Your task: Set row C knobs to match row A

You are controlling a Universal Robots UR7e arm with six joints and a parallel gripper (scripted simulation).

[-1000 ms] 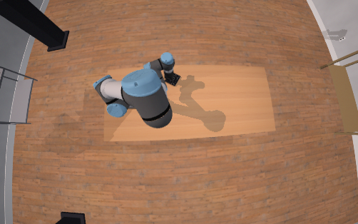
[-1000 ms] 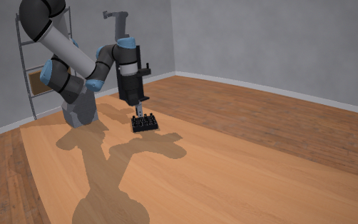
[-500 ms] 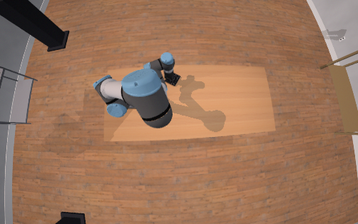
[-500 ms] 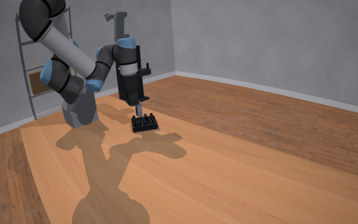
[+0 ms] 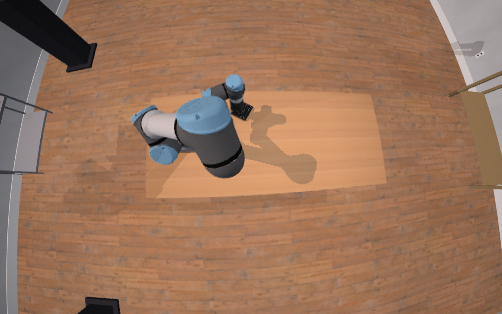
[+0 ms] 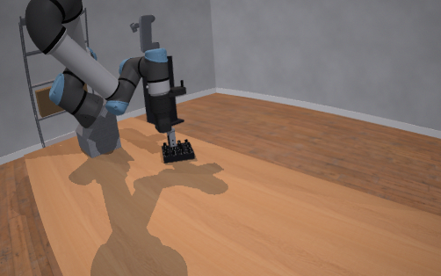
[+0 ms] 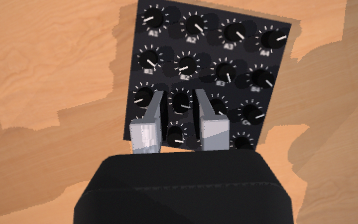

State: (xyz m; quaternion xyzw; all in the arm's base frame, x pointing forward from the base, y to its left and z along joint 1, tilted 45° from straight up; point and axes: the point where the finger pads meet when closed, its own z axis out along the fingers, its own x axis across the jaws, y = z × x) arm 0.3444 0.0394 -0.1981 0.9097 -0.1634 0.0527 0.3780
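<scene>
The black knob box (image 5: pixel 245 110) (image 6: pixel 177 153) (image 7: pixel 206 49) stands on the light wooden table (image 5: pixel 325 140) (image 6: pixel 263 211) close to the robot's base. In the wrist view row A runs along the top: A1 (image 7: pixel 152 19), A2 (image 7: pixel 195 24), A3 (image 7: pixel 234 31), A4 (image 7: pixel 272 37). Row C holds C1 (image 7: pixel 144 95), C2 (image 7: pixel 180 102), C3 (image 7: pixel 218 106), partly behind the right finger, and C4 (image 7: pixel 251 112). My gripper (image 7: pixel 180 105) (image 6: pixel 173 142) points straight down over the box. Its fingers stand partly open, one on each side of C2, with a thin gap on both sides.
The robot's base (image 6: pixel 98 136) stands at the table's back left, with the arm folded over it. A metal shelf rack (image 6: pixel 32 88) stands by the wall behind. The arm's shadow falls across the table in front of the box.
</scene>
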